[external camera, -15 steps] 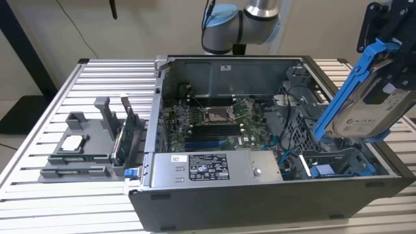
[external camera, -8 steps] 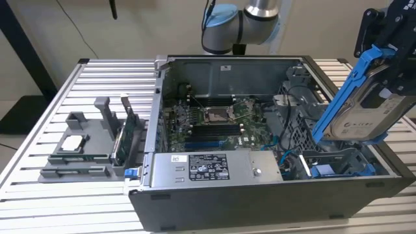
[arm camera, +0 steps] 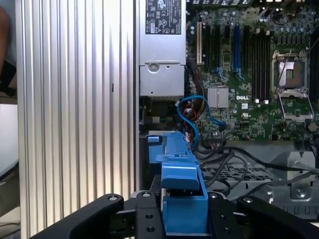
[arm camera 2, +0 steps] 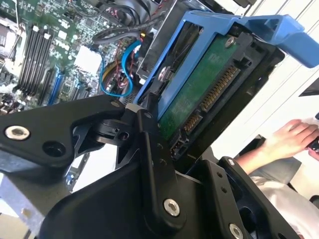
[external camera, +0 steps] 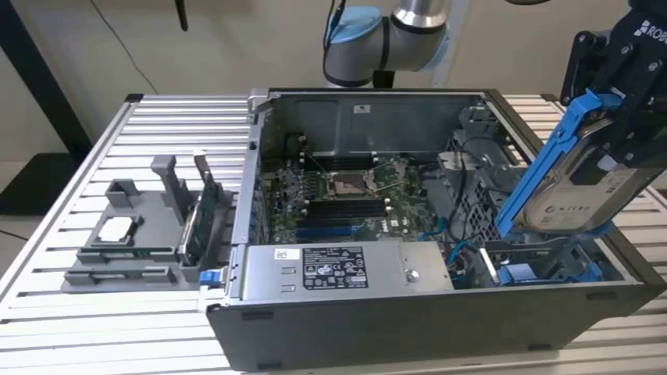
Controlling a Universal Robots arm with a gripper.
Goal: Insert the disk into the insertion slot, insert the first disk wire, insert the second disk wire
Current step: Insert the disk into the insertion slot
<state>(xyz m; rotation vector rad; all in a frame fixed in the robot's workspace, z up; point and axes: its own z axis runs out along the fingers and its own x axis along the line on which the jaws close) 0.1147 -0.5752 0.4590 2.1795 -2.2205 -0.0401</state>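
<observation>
Over the exterior view's right end of an open dark-grey metal computer case (external camera: 417, 336), black gripper (external camera: 617, 137) clamped on tilted silver-grey disk (external camera: 576, 199) in bright blue plastic carrier (external camera: 540, 173).

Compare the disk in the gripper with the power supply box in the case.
The disk hangs tilted over the case, held by the gripper; the power supply lies flat inside it. The disk sits in a blue frame; the power supply has none. Both are grey with a label.
</observation>
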